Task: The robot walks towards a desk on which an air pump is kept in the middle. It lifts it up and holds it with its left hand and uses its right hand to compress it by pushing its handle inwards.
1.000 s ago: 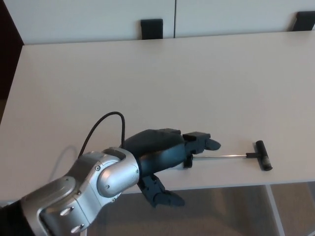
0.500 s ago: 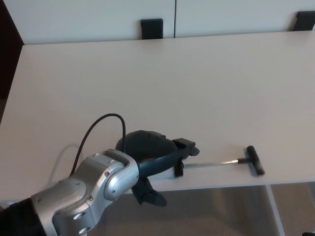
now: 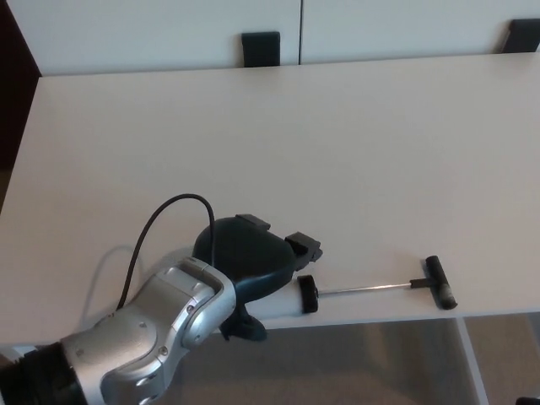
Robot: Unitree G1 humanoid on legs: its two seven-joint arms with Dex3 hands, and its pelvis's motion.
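Note:
The air pump (image 3: 305, 296) lies along the desk's front edge, its thin metal rod (image 3: 363, 289) drawn out to the right and ending in a black T-handle (image 3: 440, 283). My left hand (image 3: 249, 263) is wrapped around the pump's barrel, which it mostly hides; only the light barrel end and black cap show to the right of the fingers. The silver left forearm (image 3: 143, 337) comes in from the lower left. Only a black fingertip of my right hand shows at the bottom right corner.
The white desk (image 3: 278, 143) fills the view, its front edge just below the pump. Two black handles sit on the white panels at its far edge. A black cable (image 3: 160, 224) loops over my left wrist.
My left hand has drawn back to the left and closed around the pump's barrel. The pump shifted slightly with it, its handle staying out to the right.

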